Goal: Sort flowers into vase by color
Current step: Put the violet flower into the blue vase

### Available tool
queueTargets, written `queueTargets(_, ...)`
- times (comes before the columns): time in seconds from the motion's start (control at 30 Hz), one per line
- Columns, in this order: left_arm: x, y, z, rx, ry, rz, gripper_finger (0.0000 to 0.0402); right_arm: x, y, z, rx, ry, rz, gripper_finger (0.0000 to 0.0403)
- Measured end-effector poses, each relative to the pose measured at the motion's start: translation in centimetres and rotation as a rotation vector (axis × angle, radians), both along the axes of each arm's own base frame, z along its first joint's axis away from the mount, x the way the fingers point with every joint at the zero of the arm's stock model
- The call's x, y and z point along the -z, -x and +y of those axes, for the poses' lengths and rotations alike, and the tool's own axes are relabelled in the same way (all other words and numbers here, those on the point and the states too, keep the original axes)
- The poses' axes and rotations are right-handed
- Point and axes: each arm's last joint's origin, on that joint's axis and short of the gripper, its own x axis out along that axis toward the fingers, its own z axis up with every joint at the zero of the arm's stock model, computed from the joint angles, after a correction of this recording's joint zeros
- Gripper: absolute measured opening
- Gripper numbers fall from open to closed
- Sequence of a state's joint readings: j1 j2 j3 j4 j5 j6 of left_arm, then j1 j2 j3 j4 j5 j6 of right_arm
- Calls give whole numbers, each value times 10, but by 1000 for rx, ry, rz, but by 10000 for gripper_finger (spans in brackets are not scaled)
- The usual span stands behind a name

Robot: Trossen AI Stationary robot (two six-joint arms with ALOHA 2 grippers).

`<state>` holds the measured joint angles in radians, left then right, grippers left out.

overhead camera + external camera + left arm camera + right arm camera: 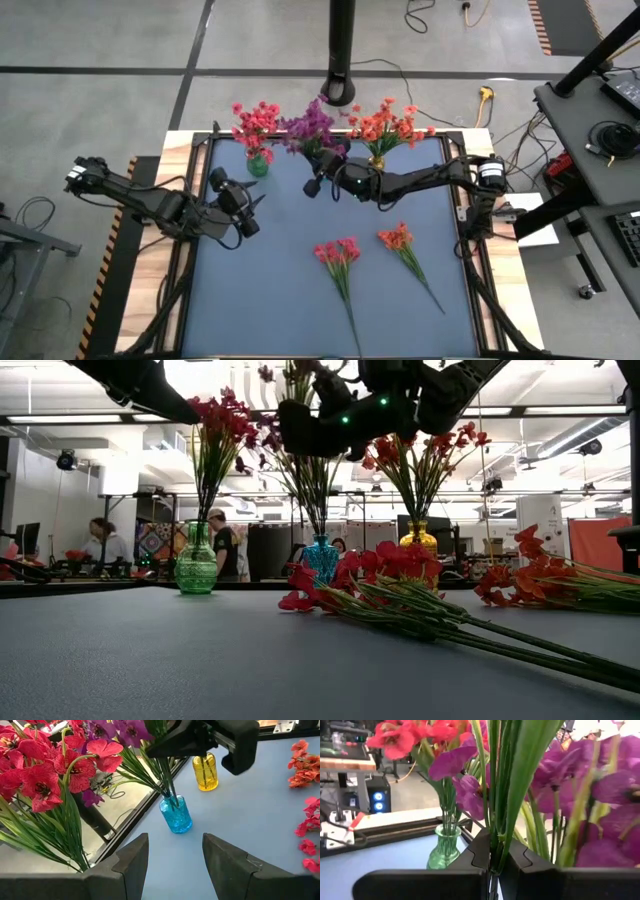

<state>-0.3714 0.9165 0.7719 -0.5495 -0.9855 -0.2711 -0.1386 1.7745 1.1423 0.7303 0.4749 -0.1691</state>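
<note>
The right gripper (492, 857), clamped on a purple flower (310, 124) stem above the blue vase (175, 814), risks tipping that vase if the stem snags its neck, while the left gripper (175, 865) waits open just beside.

Three vases crowd the far edge of the mat (280, 290): a green vase (258, 165) at the left, a blue vase (176, 814) in the middle and a yellow vase (205, 771) at the right, with narrow gaps between their spreading bouquets. The right arm (420, 180) reaches across the far right to the blue vase, blocking the way there. The near left lies open, while two loose sprigs, a pink sprig (339, 262) and an orange sprig (402, 246), lie at the near right.
</note>
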Motion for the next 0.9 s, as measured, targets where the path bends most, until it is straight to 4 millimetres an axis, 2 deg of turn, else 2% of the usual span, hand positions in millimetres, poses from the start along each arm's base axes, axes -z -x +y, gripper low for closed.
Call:
queueTargets(0.4, 0, 0, 0, 1, -2, 2, 171, -1, 1, -1, 52, 115, 77, 13)
queueTargets(0.9, 0, 0, 0, 1, -4, 8, 171, -1, 5, -21, 102, 125, 89, 13)
